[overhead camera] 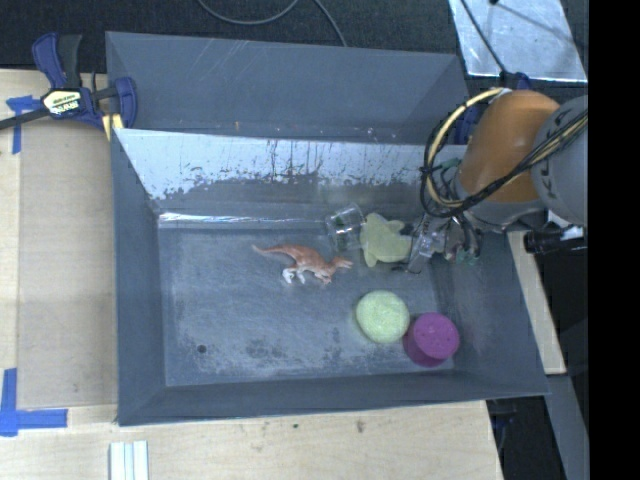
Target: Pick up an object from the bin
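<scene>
Gripper: near the right wall of the bin, beside the pale lump; you cannot tell its grip state.
Approach: centre on the lump and avoid the clear cup.

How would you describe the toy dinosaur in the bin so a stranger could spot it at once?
Start at the grey metal bin and look near the middle of its floor, just left of the clear plastic cup. There lies a small orange-brown toy dinosaur. It is the only slim, long-tailed animal figure; the pale green round thing and the magenta round thing are plain blobs.
</scene>
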{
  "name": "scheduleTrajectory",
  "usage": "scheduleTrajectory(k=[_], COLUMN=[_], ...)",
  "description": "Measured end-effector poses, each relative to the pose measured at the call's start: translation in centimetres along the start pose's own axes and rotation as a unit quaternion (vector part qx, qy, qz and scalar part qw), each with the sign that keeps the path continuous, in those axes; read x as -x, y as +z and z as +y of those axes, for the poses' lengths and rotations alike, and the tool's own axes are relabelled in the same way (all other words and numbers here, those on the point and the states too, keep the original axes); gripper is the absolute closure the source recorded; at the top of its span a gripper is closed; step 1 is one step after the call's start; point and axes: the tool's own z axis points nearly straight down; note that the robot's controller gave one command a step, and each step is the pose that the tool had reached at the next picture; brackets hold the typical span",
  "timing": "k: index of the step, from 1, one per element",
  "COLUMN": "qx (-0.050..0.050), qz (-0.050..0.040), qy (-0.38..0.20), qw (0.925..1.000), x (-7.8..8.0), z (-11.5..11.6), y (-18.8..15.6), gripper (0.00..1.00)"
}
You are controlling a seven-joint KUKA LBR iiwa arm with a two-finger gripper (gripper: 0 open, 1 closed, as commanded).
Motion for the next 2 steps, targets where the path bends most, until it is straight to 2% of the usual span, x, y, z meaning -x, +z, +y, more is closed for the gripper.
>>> scheduleTrajectory(k=[2], qx=[0.000], qz=[-0.0003], qy=[0.000], qw=[1.0000], x=[0.04], z=[0.00], y=[-0.63], gripper=[1.00])
